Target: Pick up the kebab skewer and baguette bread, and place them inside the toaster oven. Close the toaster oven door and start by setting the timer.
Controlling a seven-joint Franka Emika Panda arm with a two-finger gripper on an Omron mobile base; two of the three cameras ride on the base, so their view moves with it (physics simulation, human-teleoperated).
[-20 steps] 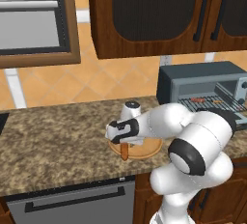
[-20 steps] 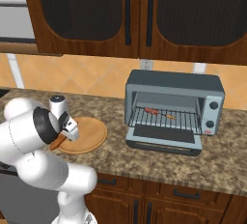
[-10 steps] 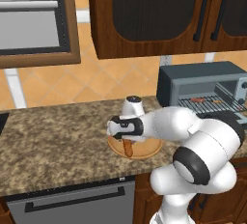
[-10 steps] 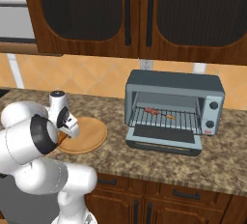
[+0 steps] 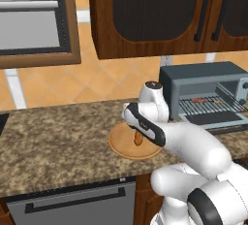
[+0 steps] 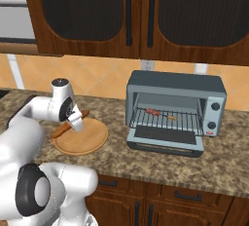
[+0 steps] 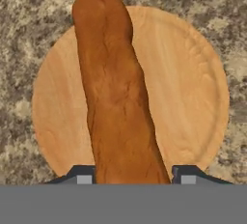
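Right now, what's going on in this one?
The arm's gripper is closed around the baguette bread, holding it just above the round wooden board on the counter. The kebab skewer already lies on the rack of the toaster oven, whose door hangs open.

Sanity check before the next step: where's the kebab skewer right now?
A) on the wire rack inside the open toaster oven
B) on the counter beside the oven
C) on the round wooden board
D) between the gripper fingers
A: the kebab skewer lies on the rack of the open toaster oven, while the gripper is at the baguette bread.
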